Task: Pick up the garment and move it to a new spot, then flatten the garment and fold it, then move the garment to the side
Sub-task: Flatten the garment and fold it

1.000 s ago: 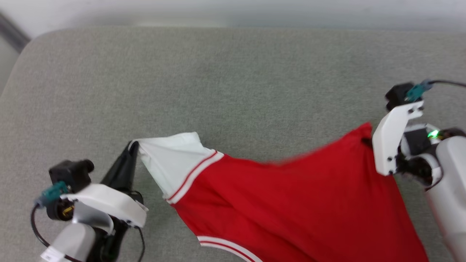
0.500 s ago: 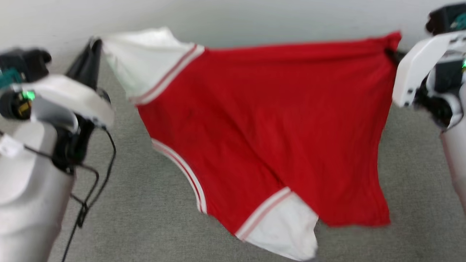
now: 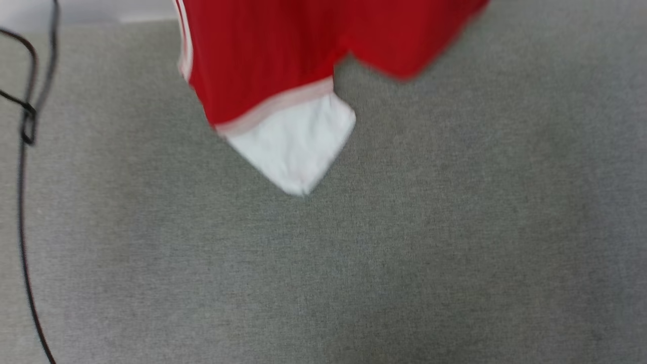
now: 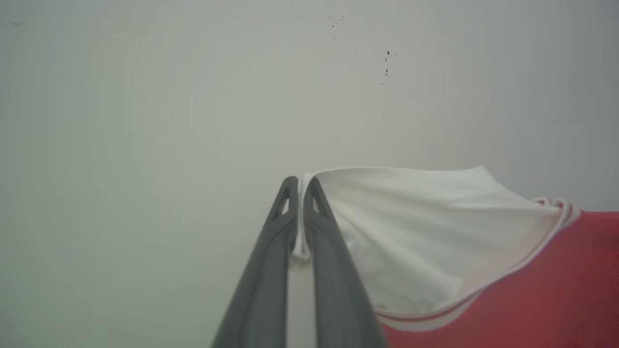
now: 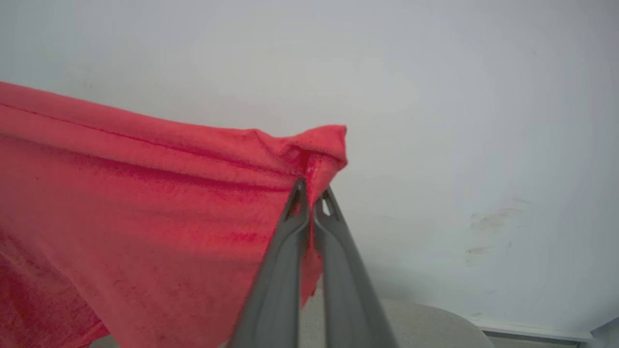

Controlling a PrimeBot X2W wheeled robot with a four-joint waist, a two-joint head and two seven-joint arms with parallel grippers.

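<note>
A grey fabric-covered surface (image 3: 404,253) is seen across the head view, and a pale wall (image 4: 145,96) stands behind in the wrist views. The garment (image 3: 268,50) is held aloft, spread between both grippers. Its lower part is seen hanging over the surface, with a white sleeve end (image 3: 295,146) lowest. Whether that sleeve end touches the surface cannot be told, the view being blurred. The left gripper (image 4: 301,183) is closed, its fingers pinched on the edge of the other white sleeve end (image 4: 425,232). The right gripper (image 5: 314,188) is closed, its fingers clamped on a bunched red corner. A thin black cable (image 3: 22,202) is noted along the left edge of the surface.
</note>
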